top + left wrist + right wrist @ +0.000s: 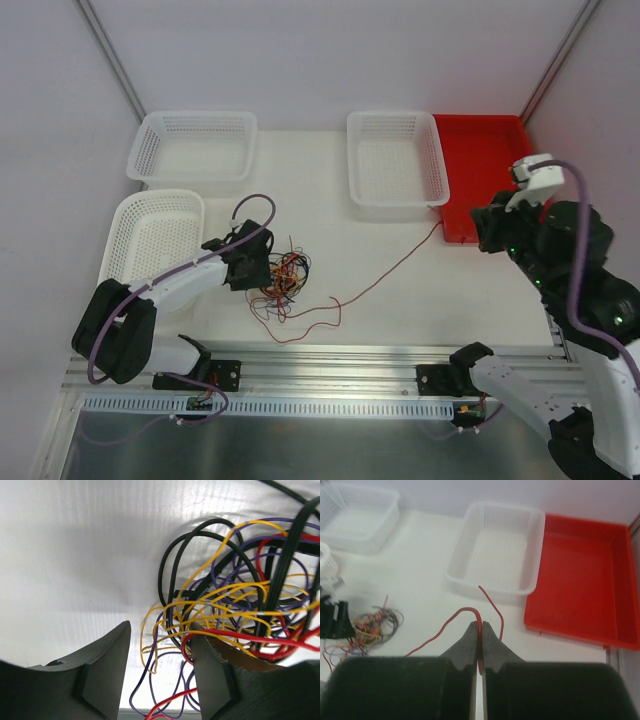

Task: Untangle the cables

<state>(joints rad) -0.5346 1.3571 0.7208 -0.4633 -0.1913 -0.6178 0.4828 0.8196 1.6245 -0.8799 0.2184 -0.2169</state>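
Note:
The cables lie in a tangle (282, 280) of red, yellow-orange, black and purple wires left of the table's middle. My left gripper (250, 262) sits at the tangle's left edge. In the left wrist view it (160, 650) is open, with yellow, purple and red strands loose between the jaws and draped over the right finger (215, 675). One long red cable (385, 270) runs from the tangle toward the right. My right gripper (478, 230) is shut on it, near its free end (480, 625). The tangle also shows in the right wrist view (372, 622).
Three white mesh baskets stand around: back left (193, 145), left (150, 235) and back middle (395, 160). A red tray (490, 165) lies at the back right, beside my right gripper. An aluminium rail (330, 375) runs along the near edge.

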